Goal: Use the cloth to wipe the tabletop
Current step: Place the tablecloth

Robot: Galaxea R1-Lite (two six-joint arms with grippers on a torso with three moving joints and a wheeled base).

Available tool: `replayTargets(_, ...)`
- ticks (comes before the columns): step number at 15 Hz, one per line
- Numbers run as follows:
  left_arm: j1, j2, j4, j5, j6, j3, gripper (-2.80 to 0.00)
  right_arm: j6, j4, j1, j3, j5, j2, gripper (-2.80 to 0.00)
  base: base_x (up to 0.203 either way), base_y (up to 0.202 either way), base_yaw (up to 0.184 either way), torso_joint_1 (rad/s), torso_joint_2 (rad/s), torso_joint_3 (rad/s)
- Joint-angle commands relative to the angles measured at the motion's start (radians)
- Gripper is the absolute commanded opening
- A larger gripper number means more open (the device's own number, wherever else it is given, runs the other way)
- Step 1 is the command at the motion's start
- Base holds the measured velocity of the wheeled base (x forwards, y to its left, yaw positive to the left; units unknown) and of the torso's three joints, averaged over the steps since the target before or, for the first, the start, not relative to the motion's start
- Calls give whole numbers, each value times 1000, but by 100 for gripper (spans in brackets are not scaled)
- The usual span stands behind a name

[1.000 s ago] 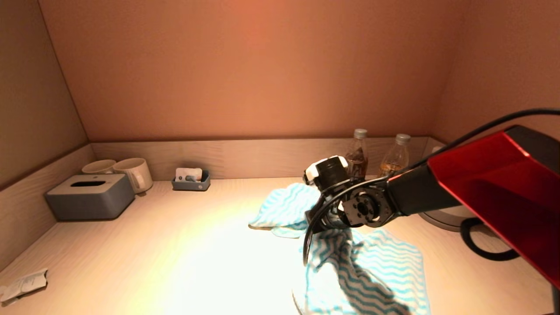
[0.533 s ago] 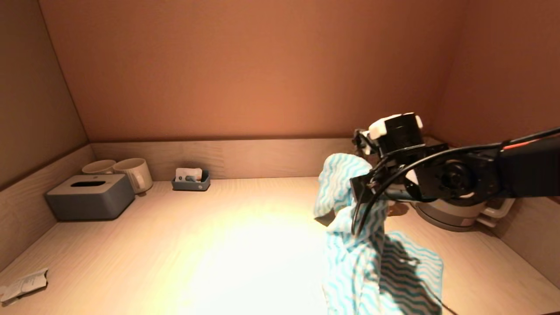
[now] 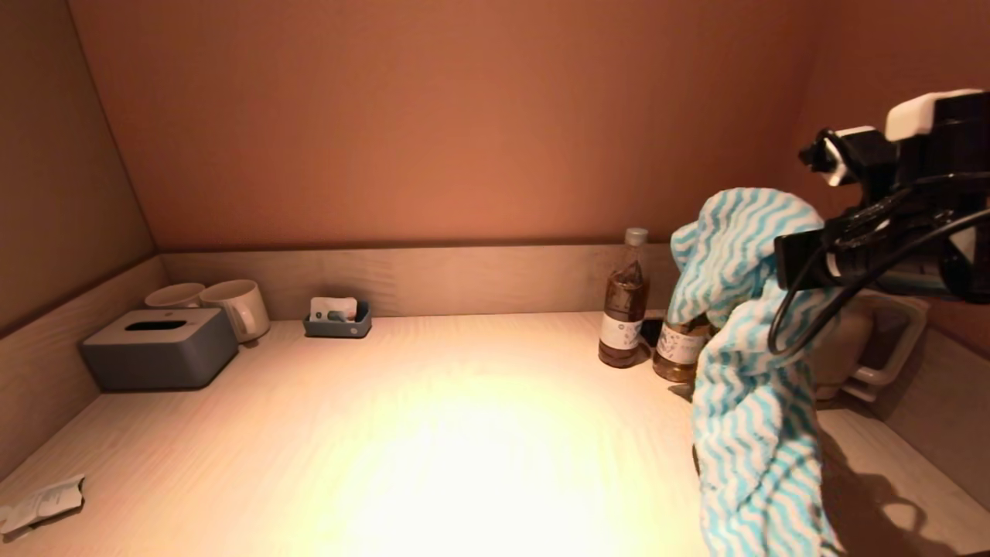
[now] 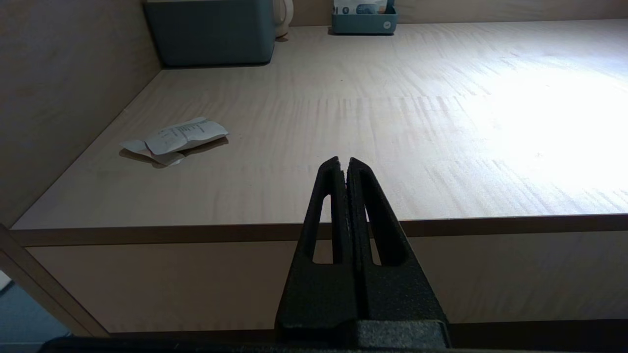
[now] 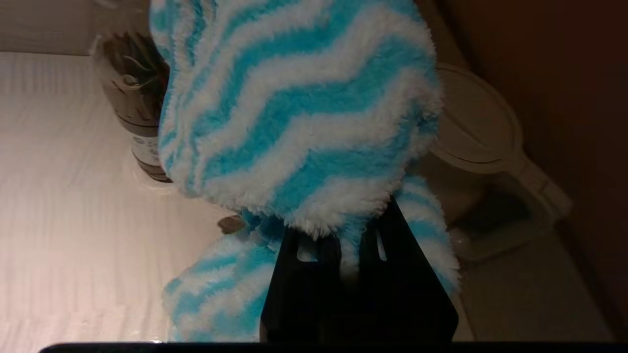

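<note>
The cloth (image 3: 746,371) is blue and white with wavy stripes. It hangs in the air at the right side of the tabletop (image 3: 433,433), draped over my right gripper (image 3: 781,267). In the right wrist view the right gripper (image 5: 349,230) is shut on the cloth (image 5: 299,108), which folds over the fingertips and hides them. The cloth's lower end trails down toward the table's front right. My left gripper (image 4: 343,164) is shut and empty, parked just off the table's front edge (image 4: 196,233) at the left.
Two bottles (image 3: 625,305) (image 3: 677,348) stand at the back right, next to a white kettle (image 3: 866,340). A grey tissue box (image 3: 158,346), two mugs (image 3: 236,308) and a small grey tray (image 3: 337,319) line the back left. Crumpled paper (image 3: 42,503) lies front left.
My right gripper has risen and swung right with the cloth, lifting most of it off the table. The left bottle is now uncovered. The left arm has not moved.
</note>
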Motion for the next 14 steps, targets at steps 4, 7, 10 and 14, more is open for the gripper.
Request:
replayTargets(4,0,0,0,0,0,0,-280,-20,-13,-161,4,76,-36,-280,0,0,0,0,0,0)
replayTargets(7,0,0,0,0,0,0,-280,-26,-70,-242,-14,132,-27,-280,0,0,0,0,0,0)
replayTargets(10,0,0,0,-1,0,0,-280,-25,-72,-303,-62,147,-17,-280,0,0,0,0,0,0)
replayTargets(14,0,0,0,-1,0,0,-280,-25,-86,-442,8,232,-17,-280,0,0,0,0,0,0)
